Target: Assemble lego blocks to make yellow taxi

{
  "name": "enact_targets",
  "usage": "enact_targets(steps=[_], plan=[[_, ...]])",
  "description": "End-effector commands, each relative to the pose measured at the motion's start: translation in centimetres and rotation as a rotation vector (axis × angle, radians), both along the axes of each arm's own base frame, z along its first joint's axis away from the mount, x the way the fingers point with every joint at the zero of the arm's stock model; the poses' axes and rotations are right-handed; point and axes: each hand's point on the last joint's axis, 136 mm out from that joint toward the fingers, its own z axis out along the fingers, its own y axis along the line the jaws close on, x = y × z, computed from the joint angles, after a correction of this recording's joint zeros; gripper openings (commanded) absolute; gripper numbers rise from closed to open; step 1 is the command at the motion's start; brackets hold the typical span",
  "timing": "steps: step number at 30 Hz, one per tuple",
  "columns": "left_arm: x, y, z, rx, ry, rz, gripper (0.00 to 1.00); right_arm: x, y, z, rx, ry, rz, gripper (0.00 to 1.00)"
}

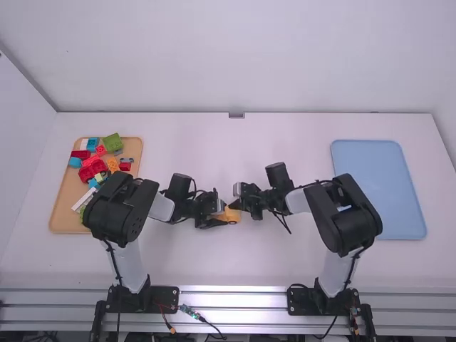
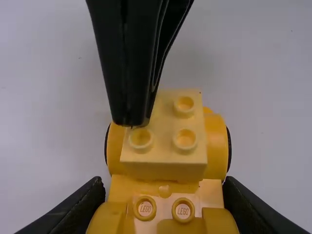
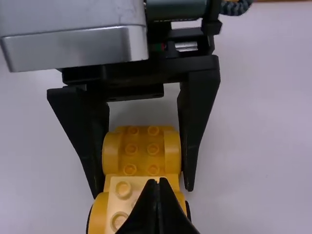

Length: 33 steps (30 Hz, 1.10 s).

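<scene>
A: High view first. What's closest to us?

B: The arms' bulky black upper joints (image 1: 122,206). Past them, the left gripper (image 1: 222,216) and right gripper (image 1: 238,202) meet mid-table (image 1: 251,146), with the yellow car (image 1: 233,215) between them.

A: And the jaws?

B: Too small to judge there.

A: Then the left wrist view.

B: The left gripper (image 2: 165,185) has its two fingers on opposite sides of the car's near end, pinching its yellow body. Farther along sits a pale yellow block (image 2: 163,163), studs up, between dark-edged wheels (image 2: 229,146). The other gripper's fingers come down together onto or just above one corner of that block; I can't tell if they touch.

A: And the right wrist view?

B: Nearest is the right gripper (image 3: 156,183), fingers pressed together with nothing between them. Its tips are over the pale block, overlapping one side, so the car lies under them rather than between them. Beyond, the left gripper's fingers flank the car's rounded end, one along each side.
</scene>
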Motion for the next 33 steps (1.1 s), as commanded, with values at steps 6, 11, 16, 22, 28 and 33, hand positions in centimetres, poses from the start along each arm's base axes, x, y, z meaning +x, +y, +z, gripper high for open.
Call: enact_targets(steps=[6,11,16,22,28,33], plan=[[-0.2,0.6,-1.3,0.051,0.034,0.027,0.37,-1.7,-0.1,-3.2,-0.058,0.101,0.003,0.0],[-0.2,0.6,-1.3,0.049,0.022,0.032,0.36,-1.9,-0.1,-4.2,-0.121,0.09,-0.011,0.0],[-0.2,0.6,-1.3,0.044,0.003,0.033,0.36,-2.9,-0.4,-5.2,-0.176,0.108,-0.01,0.0],[0.0,0.6,-1.2,0.047,0.007,0.034,0.36,-3.1,-1.5,-5.7,-0.14,0.074,-0.058,0.0],[0.1,0.6,-1.2,0.047,0.001,0.034,0.37,-2.8,-1.8,-5.2,-0.09,0.032,-0.115,0.0],[0.1,0.6,-1.2,0.046,-0.001,0.035,0.37,-0.9,-1.6,-2.2,0.0,-0.026,-0.193,0.0]])
